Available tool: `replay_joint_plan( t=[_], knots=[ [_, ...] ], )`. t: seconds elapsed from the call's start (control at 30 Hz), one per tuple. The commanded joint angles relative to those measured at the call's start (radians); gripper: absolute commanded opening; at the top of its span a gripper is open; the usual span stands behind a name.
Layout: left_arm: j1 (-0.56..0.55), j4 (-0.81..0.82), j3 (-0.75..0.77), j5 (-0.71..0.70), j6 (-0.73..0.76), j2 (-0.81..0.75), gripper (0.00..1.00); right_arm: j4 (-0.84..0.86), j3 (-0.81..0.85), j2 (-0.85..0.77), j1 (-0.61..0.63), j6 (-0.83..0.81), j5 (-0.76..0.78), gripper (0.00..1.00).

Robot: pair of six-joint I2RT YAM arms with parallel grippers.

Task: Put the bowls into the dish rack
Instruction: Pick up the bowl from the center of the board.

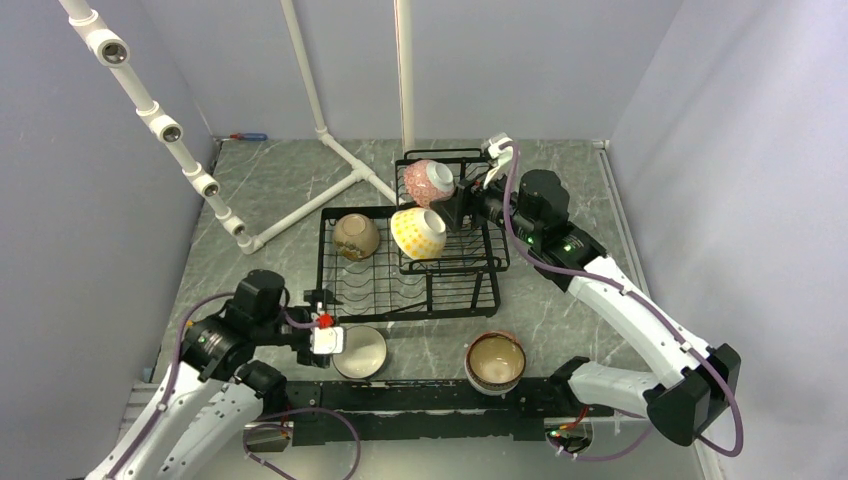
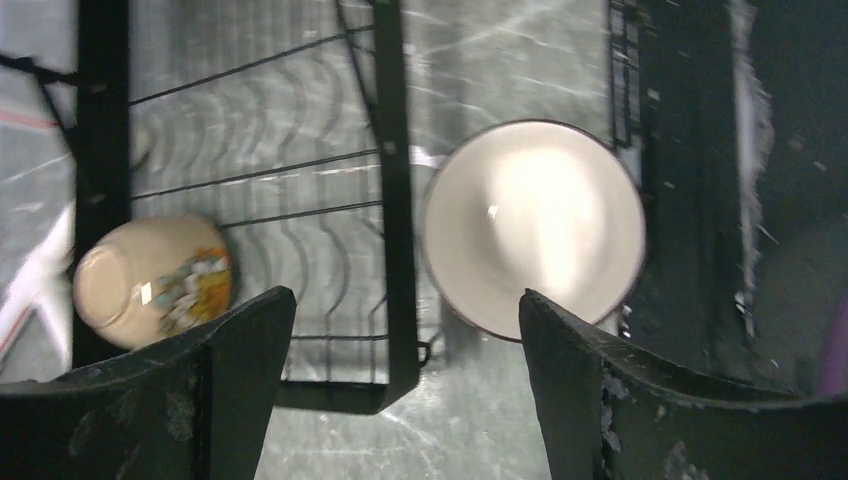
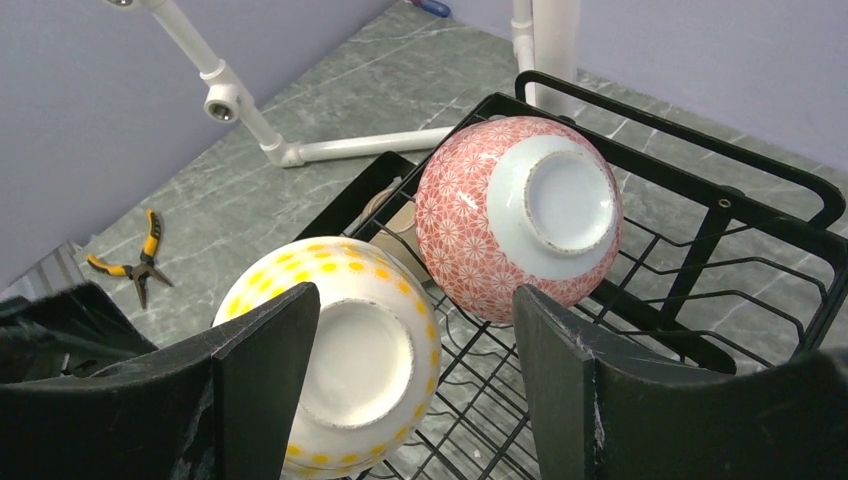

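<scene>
The black wire dish rack stands mid-table. In its raised basket a pink-patterned bowl and a yellow-dotted bowl lie tipped, feet showing. A cream bowl lies in the lower tray. A white bowl with a dark rim and a stack of brown-rimmed bowls stand on the table in front of the rack. My left gripper is open and empty, just left of the white bowl. My right gripper is open and empty over the basket, above the yellow bowl and beside the pink bowl.
A white pipe frame runs behind and to the left of the rack. Pliers lie on the table near it, and a small tool lies at the back left. The rack's corner bar is between my left fingers.
</scene>
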Motion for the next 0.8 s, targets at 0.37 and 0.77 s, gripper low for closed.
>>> replay_joint_plan(
  t=[0.37,0.77],
  knots=[
    [-0.003,-0.22,-0.005,0.251,0.411,0.15,0.78,0.014,0.038,0.014,-0.006,0.001,-0.008,0.75],
    [-0.064,-0.138,-0.021,0.247,0.464,0.302,0.76,0.011,0.049,0.034,-0.007,0.002,-0.008,0.75]
  ],
)
